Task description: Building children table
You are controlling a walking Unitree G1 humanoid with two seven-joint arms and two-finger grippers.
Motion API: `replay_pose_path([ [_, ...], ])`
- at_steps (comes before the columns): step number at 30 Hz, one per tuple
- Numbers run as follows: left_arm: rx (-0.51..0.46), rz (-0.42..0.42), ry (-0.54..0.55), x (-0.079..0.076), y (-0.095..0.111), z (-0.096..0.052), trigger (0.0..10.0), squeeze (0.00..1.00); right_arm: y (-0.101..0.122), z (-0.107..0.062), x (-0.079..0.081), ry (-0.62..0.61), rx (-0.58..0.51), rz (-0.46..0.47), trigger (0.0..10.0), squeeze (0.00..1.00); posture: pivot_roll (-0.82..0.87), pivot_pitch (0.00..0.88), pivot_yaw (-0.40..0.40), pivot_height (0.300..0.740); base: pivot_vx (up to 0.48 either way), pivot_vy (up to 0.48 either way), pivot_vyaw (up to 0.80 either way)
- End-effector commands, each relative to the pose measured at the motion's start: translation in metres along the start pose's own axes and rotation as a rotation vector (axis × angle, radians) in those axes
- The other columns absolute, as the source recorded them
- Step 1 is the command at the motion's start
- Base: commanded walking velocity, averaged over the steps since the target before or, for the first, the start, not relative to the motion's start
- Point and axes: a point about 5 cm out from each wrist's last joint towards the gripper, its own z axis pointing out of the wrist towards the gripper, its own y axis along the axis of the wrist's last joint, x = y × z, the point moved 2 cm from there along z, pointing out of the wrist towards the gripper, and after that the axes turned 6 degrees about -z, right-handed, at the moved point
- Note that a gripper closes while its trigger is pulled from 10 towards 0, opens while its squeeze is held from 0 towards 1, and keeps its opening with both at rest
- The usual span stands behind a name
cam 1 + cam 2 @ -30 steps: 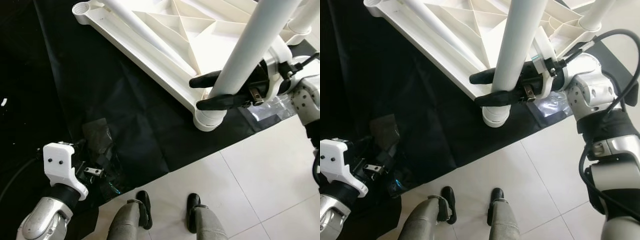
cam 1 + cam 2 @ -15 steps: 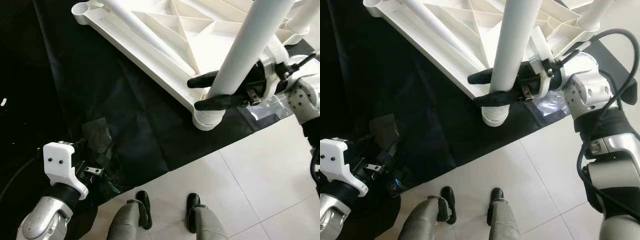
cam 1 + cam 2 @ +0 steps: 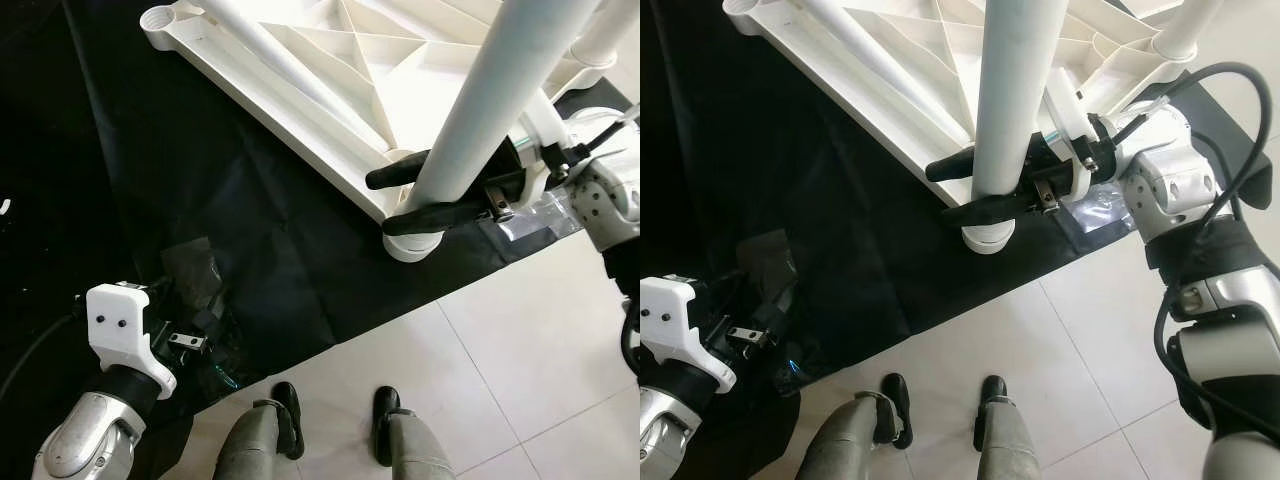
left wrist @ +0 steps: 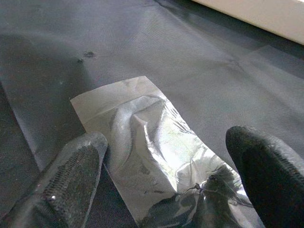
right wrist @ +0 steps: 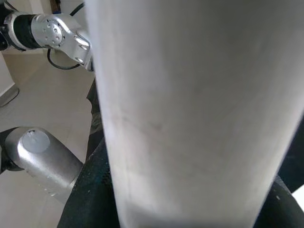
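Leg is clamped in the right gripper just above its socket on the upturned top, left gripper gaping over a bag, so any sideways tug could jam it crooked

Right gripper hugs the leg right at the tabletop corner, tight there; open black sheet and tile in front, left gripper spread over a bag
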Motion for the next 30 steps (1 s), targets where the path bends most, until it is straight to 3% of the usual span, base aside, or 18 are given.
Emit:
replay_pose_path([
  [1, 0.031, 0.031, 0.012, 0.004, -0.002, -0.005, 10.0, 0.00, -0.038, 0.007, 0.020, 0.055, 0.049, 0.181, 10.0, 0.00, 0.06, 0.482, 0.092, 0.740, 0.000, 0.000, 0.00],
  [8, 0.032, 0.029, 0.012, 0.004, -0.002, -0.005, 10.0, 0.00, -0.041, 0.006, 0.023, 0.031, 0.032, 0.197, 10.0, 0.00, 0.06, 0.480, 0.092, 0.740, 0.000, 0.000, 0.00],
  [9, 0.032, 0.027, 0.010, 0.002, -0.003, -0.005, 10.0, 0.00, -0.047, 0.006, 0.026, -0.071, 0.077, 0.238, 10.0, 0.00, 0.05, 0.473, 0.059, 0.740, 0.000, 0.000, 0.00],
  [11, 0.032, 0.026, 0.010, 0.002, -0.003, -0.006, 10.0, 0.00, -0.050, 0.006, 0.027, -0.119, 0.108, 0.263, 10.0, 0.00, 0.05, 0.472, 0.051, 0.740, 0.000, 0.000, 0.00],
  [12, 0.031, 0.027, 0.011, 0.001, -0.004, -0.007, 10.0, 0.00, -0.060, 0.012, 0.028, -0.272, 0.178, 0.314, 10.0, 0.00, 0.04, 0.465, 0.028, 0.740, 0.000, 0.000, 0.00],
  [13, 0.031, 0.027, 0.011, 0.001, -0.004, -0.007, 10.0, 0.00, -0.060, 0.012, 0.028, -0.272, 0.178, 0.314, 10.0, 0.00, 0.04, 0.465, 0.028, 0.740, 0.000, 0.000, 0.00],
  [14, 0.029, 0.029, 0.015, 0.001, -0.004, -0.008, 10.0, 0.00, -0.068, 0.020, 0.031, -0.443, 0.234, 0.346, 10.0, 0.00, 0.04, 0.464, 0.028, 0.740, 0.000, 0.000, 0.00],
  [15, 0.029, 0.029, 0.015, 0.001, -0.004, -0.008, 10.0, 0.00, -0.068, 0.020, 0.031, -0.443, 0.234, 0.346, 10.0, 0.00, 0.04, 0.464, 0.028, 0.740, 0.000, 0.000, 0.00],
  [16, 0.026, 0.031, 0.025, 0.002, -0.003, -0.009, 10.0, 0.00, -0.087, 0.034, 0.045, -0.750, 0.378, 0.385, 10.0, 0.00, 0.02, 0.461, 0.025, 0.740, 0.000, 0.000, 0.00],
  [17, 0.020, 0.031, 0.038, 0.003, -0.001, -0.008, 10.0, 0.00, -0.093, 0.049, 0.070, -0.963, 0.441, 0.442, 10.0, 0.00, 0.03, 0.452, 0.059, 0.740, 0.000, 0.000, 0.00],
  [18, 0.020, 0.031, 0.038, 0.003, -0.001, -0.008, 10.0, 0.00, -0.093, 0.049, 0.070, -0.963, 0.441, 0.442, 10.0, 0.00, 0.03, 0.452, 0.059, 0.740, 0.000, 0.000, 0.00],
  [19, 0.015, 0.037, 0.041, 0.003, 0.000, -0.004, 10.0, 0.00, -0.090, 0.068, 0.092, -1.152, 0.432, 0.512, 10.0, 0.00, 0.03, 0.448, 0.080, 0.740, 0.000, 0.000, 0.00],
  [22, 0.015, 0.042, 0.030, 0.002, 0.000, -0.003, 10.0, 0.00, -0.085, 0.079, 0.083, -1.162, 0.373, 0.487, 10.0, 0.00, 0.03, 0.448, 0.080, 0.740, 0.000, 0.000, 0.00],
  [23, 0.018, 0.044, 0.023, 0.002, 0.000, -0.002, 10.0, 0.00, -0.082, 0.085, 0.073, -1.186, 0.331, 0.455, 10.0, 0.00, 0.02, 0.442, 0.088, 0.740, 0.000, 0.000, 0.00],
  [24, 0.018, 0.044, 0.023, 0.002, 0.000, -0.002, 10.0, 0.00, -0.082, 0.085, 0.073, -1.186, 0.331, 0.455, 10.0, 0.00, 0.02, 0.442, 0.088, 0.740, 0.000, 0.000, 0.00],
  [25, 0.013, 0.053, 0.015, 0.003, -0.001, 0.002, 10.0, 0.00, -0.080, 0.088, 0.062, -1.198, 0.298, 0.417, 10.0, 0.00, 0.01, 0.412, 0.090, 0.740, 0.000, 0.000, 0.00],
  [30, -0.017, 0.074, 0.018, 0.011, 0.003, 0.012, 10.0, 0.00, -0.081, 0.086, 0.054, -1.228, 0.295, 0.393, 10.0, 0.00, 0.01, 0.384, 0.078, 0.740, 0.000, 0.000, 0.00],
])
